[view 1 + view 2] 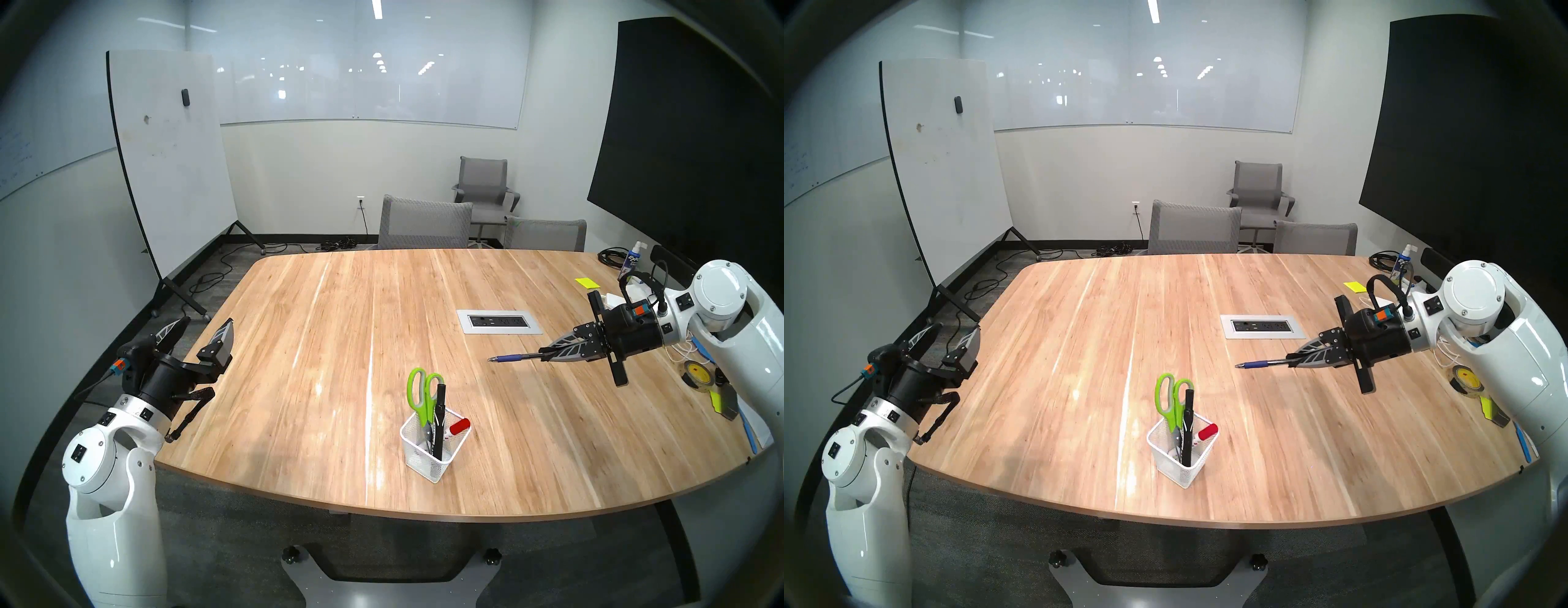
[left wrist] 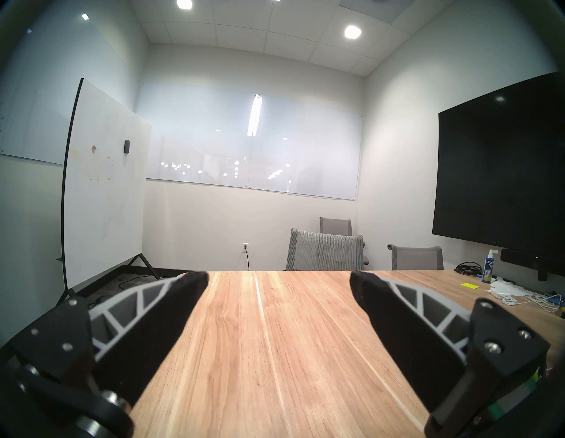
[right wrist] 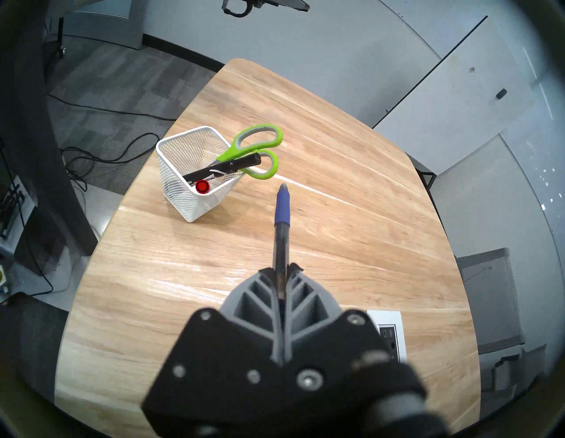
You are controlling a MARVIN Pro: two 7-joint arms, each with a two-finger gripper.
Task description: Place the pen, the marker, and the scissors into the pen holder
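A: Far left, left gripper, spread wide, empty, level over the table edge.

B: Centre, pen holder, upright, with scissors and black marker inside.

A: Right, right gripper, clenched on pen, tip aimed left, above the wood, well apart from the holder.

Glossy wood-grain table; white wire-mesh pen holder.

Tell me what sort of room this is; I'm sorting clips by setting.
Most likely an office meeting room: a long wooden table with mesh chairs, a rolling whiteboard, and a big dark wall screen.
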